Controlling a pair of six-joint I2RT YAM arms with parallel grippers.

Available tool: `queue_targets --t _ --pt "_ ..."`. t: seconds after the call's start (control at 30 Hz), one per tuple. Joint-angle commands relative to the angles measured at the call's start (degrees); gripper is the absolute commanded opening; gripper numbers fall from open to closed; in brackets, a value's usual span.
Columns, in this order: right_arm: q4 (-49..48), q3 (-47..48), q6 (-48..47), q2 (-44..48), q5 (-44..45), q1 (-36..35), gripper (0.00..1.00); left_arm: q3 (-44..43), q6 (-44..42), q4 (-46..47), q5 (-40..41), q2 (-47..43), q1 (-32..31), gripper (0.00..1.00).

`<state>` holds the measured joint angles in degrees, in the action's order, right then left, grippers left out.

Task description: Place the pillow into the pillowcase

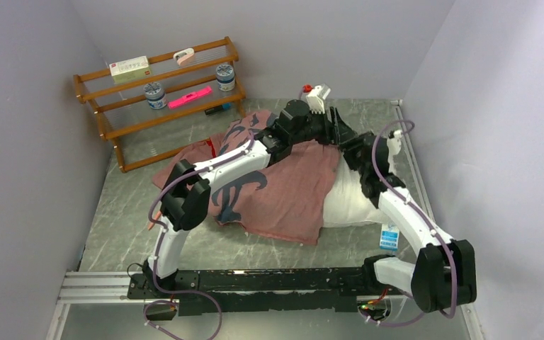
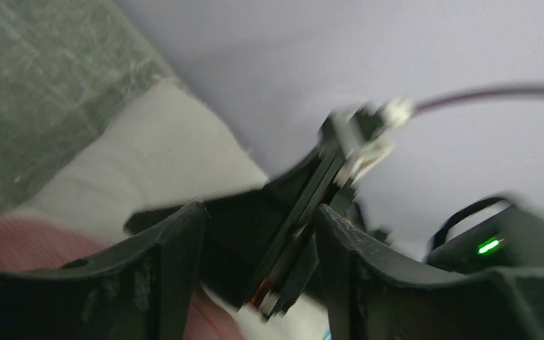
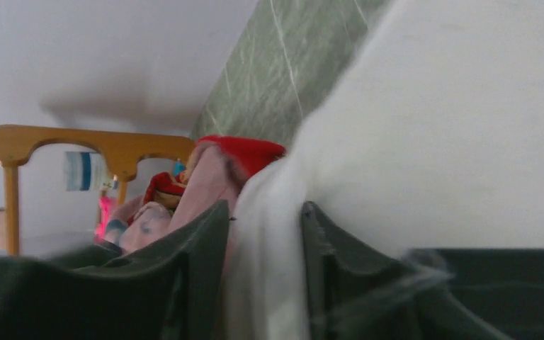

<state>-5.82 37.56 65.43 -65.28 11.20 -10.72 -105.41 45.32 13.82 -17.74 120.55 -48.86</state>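
The pillowcase [image 1: 283, 191] lies pale pink side up, with a dark print, draped over the left part of the white pillow [image 1: 350, 202], whose right end sticks out bare. Both arms reach to the pillow's far edge. My left gripper [image 2: 258, 209] is open with nothing between its fingers; beyond the gap I see the other arm's gripper, the pillow [image 2: 156, 149] and pink cloth [image 2: 21, 241]. My right gripper [image 3: 265, 207] is partly open around a fold of the white pillow [image 3: 467, 127], with the pillowcase's pink and red edge [image 3: 205, 177] against its left finger.
A wooden rack [image 1: 163, 92] with jars, a box and a pink item stands at the back left. A small white and red part of my left wrist shows at the far edge. A blue and white carton [image 1: 389, 237] lies by the right arm. Walls close in on both sides.
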Motion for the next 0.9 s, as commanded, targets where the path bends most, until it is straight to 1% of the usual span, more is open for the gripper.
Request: queue_targets --t 0.0,0.03,0.07,0.17,0.23,0.33,0.4,0.47,0.6,0.63,0.77,0.87 --pt "15.04 11.78 -7.47 -0.83 -3.13 -0.01 0.61 -1.3 -11.62 -12.53 2.6 -7.65 -0.95 0.66" --pt "18.37 12.9 -8.84 -0.63 -2.92 0.0 0.68 -0.54 -13.66 -16.05 3.94 -9.23 -1.04 0.67" --pt "21.21 13.65 -10.53 -0.15 -2.88 0.0 0.73 0.55 -15.44 -20.32 5.44 -10.91 -1.16 0.68" --pt "28.65 14.29 -13.81 2.03 -2.21 0.0 0.8 6.65 -20.41 -27.27 10.16 -16.34 -2.42 0.69" --pt "33.2 14.62 -15.75 3.46 -1.63 0.08 0.83 11.56 -22.87 -29.82 12.26 -20.26 -3.75 0.68" --pt "37.58 15.24 -20.46 5.65 -4.41 0.09 0.84 16.91 -24.14 -33.81 15.51 -25.72 -6.56 0.67" --pt "39.34 15.03 -23.03 8.04 -7.85 0.09 0.84 20.0 -23.66 -35.61 17.29 -28.32 -9.68 0.67" --pt "42.31 15.45 -24.38 10.13 -8.76 0.05 0.84 22.71 -22.46 -37.05 17.56 -30.47 -12.36 0.67" --pt "48.81 17.7 -23.97 13.37 -5.32 0.09 0.85 29.5 -18.82 -35.78 17.56 -34.24 -17.18 0.67" --pt "50.87 18.56 -22.68 13.68 -4.0 0.09 0.85 31.31 -17.83 -34.44 18.97 -35.15 -18.14 0.67" --pt "59.02 20.77 -16.31 13.75 -1.63 0.09 0.85 38.45 -13.86 -28.15 22.2 -36.76 -20.66 0.73" --pt "61.52 19.7 -12.64 14.79 -1.2 0.11 0.85 42.49 -12.48 -23.79 25.05 -36.1 -21.98 0.77"
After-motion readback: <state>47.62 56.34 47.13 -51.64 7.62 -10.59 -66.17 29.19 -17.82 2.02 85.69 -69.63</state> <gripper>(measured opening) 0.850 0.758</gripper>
